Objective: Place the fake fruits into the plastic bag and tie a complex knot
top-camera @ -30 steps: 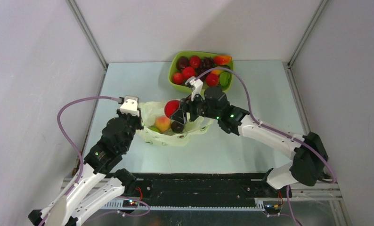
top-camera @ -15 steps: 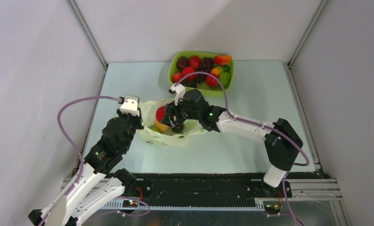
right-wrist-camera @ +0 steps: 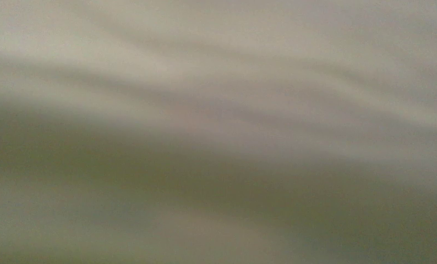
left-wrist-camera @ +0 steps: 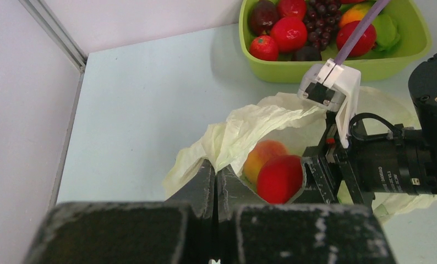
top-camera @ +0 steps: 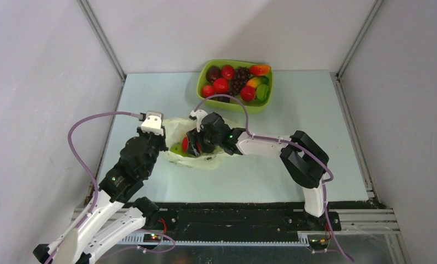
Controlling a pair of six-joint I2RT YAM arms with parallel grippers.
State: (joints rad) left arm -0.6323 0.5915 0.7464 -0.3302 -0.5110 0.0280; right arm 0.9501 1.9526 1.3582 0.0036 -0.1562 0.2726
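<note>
Red apple [left-wrist-camera: 279, 179] is the piece in play. It's clamped between the right gripper [top-camera: 190, 144] fingers, down inside the mouth of the plastic bag [left-wrist-camera: 244, 126]. It sits right against the peach [left-wrist-camera: 262, 155] lying in there; can't tell if they touch. Top view also shows a green fruit [top-camera: 176, 148] in the bag next to it, kind unclear.

Step in hand, as I read it: drop-off. To do it well:
- get the apple low over a free spot beside the peach
- spread the jaws just enough to let go
- pull out along the entry path so the fingers don't snag the film or drag the rim shut

The bag is thin and crinkly, so I'd expect it to follow anything that catches it.

Left gripper [left-wrist-camera: 214, 173]: jaws pressed together on the bag's near-left rim, holding the mouth up and open. It's well above the apple, on the left of the opening. It should hold position and not slacken until the right arm is clear.

Right wrist view is only a pale blur of film, no use for clearance.

Outward: the bag lies mid-table [top-camera: 150, 93]. The lime tray [top-camera: 201, 82] is behind it, apart from it, with the rest of the fruits [top-camera: 227, 82] inside. Several trips left by my count, and the knot isn't started.
</note>
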